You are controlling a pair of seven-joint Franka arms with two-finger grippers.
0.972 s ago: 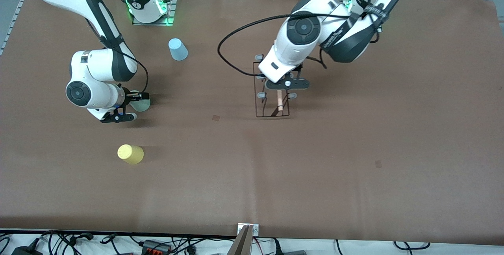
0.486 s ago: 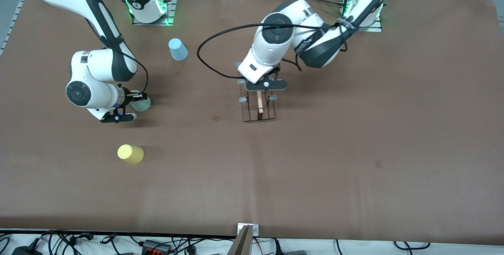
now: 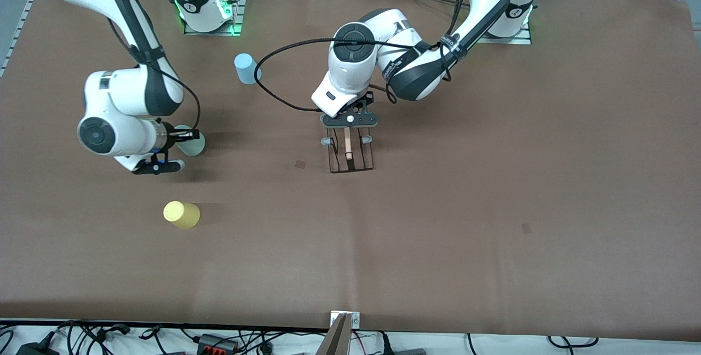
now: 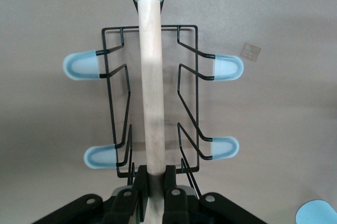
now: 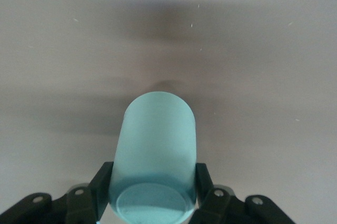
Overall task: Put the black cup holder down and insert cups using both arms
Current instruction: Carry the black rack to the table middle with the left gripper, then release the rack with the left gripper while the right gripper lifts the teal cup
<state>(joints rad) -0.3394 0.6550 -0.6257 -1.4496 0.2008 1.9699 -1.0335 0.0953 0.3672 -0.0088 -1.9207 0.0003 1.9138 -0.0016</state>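
Cup holder (image 3: 350, 152) mid-table, three cups (image 3: 181, 214) toward the right arm's end, one farthest from the front camera

The left gripper (image 3: 349, 123) covers the end of the black cup holder (image 3: 350, 153) that lies farther from the front camera, so only two pegs show there; the left wrist view shows four, and its edge cuts off both ends of the wooden rod (image 4: 151, 82). The right arm's wrist hides part of the mint green cup (image 3: 191, 144), whose base the right wrist view's edge clips. A pale blue shape (image 4: 318, 214) is cropped at a corner of the left wrist view.
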